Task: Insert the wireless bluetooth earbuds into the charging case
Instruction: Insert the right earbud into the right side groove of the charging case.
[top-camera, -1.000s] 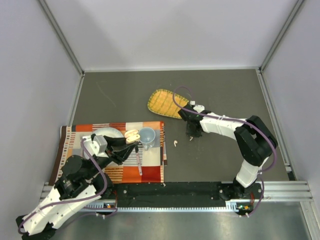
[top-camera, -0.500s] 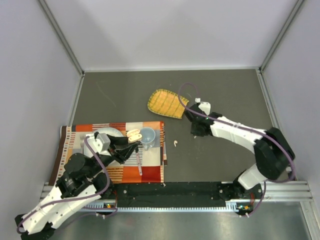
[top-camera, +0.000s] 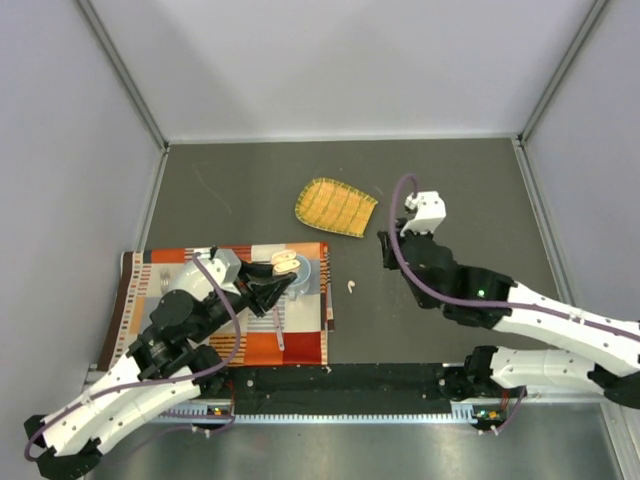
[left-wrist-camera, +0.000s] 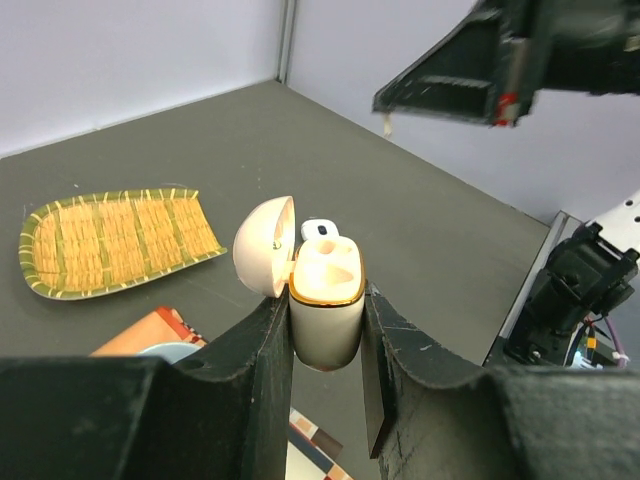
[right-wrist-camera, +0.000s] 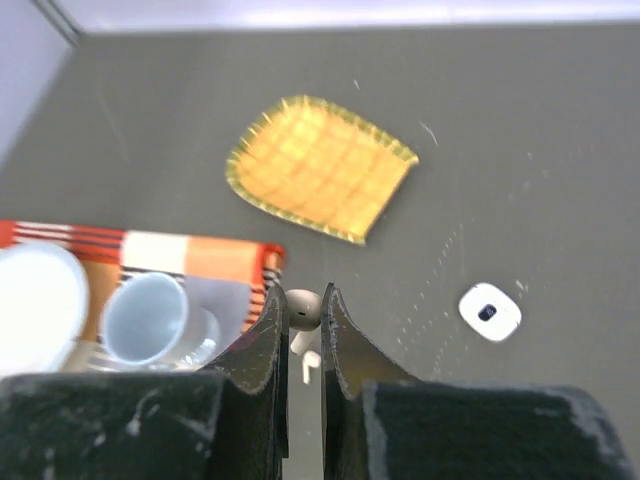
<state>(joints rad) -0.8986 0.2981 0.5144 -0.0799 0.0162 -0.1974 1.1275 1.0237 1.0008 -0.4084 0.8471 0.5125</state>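
The right arm has lifted off the bench and drawn back toward its base since the earlier frame; the left arm has pushed its case forward, over the cup.

The right fingers pinch an earbud by its head, stem pointing down (seen in the right wrist view), raised above bare grey bench. The left fingers clamp the case's body, lid swung open to the left, both sockets empty. Another earbud lies loose on the bench just right of the cloth.

Open bench lies beyond the woven tray to the back wall. A small white disc rests on the bench right of the tray. No writing is legible.
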